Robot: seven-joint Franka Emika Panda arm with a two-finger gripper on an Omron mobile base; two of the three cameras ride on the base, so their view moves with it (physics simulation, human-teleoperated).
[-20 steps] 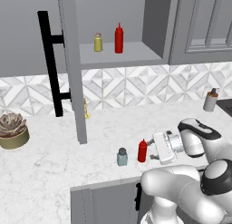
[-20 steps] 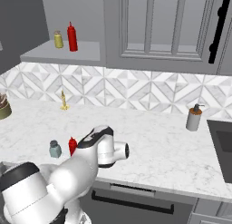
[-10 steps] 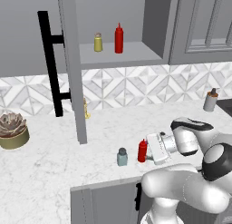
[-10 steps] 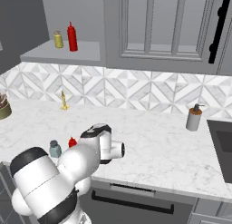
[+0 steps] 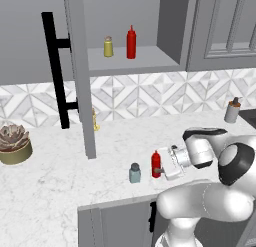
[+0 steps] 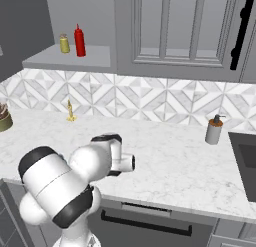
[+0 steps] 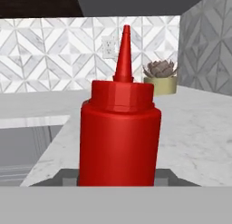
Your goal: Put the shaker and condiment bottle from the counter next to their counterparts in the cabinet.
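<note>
Condiment bottle [image 5: 156, 164] upright on the table [image 5: 60, 181] near its front edge, shaker [image 5: 134, 173] just beside it, apart. Gripper [image 5: 161, 169] level with the bottle, side-on; the hand view has the red body [image 7: 120, 141] dead centre and close, low between the fingertips. Jaws look spread round the lower body; can't tell if the pads touch yet

Handling guess: light plastic squeeze bottle, smooth and slightly slick, wall will give under force. Take it on the cylindrical body below the shoulder, not the cone nozzle. Moderate squeeze only, too hard and it bulges or pops out. Tall and narrow, so keep it vertical on the lift

Cabinet [image 5: 170, 36] open, slim red bottle [image 5: 131, 42] and yellow shaker [image 5: 108, 46] on its shelf, free space on the shelf to the right of them. Shaker: squat, rigid, grip mid-body
</note>
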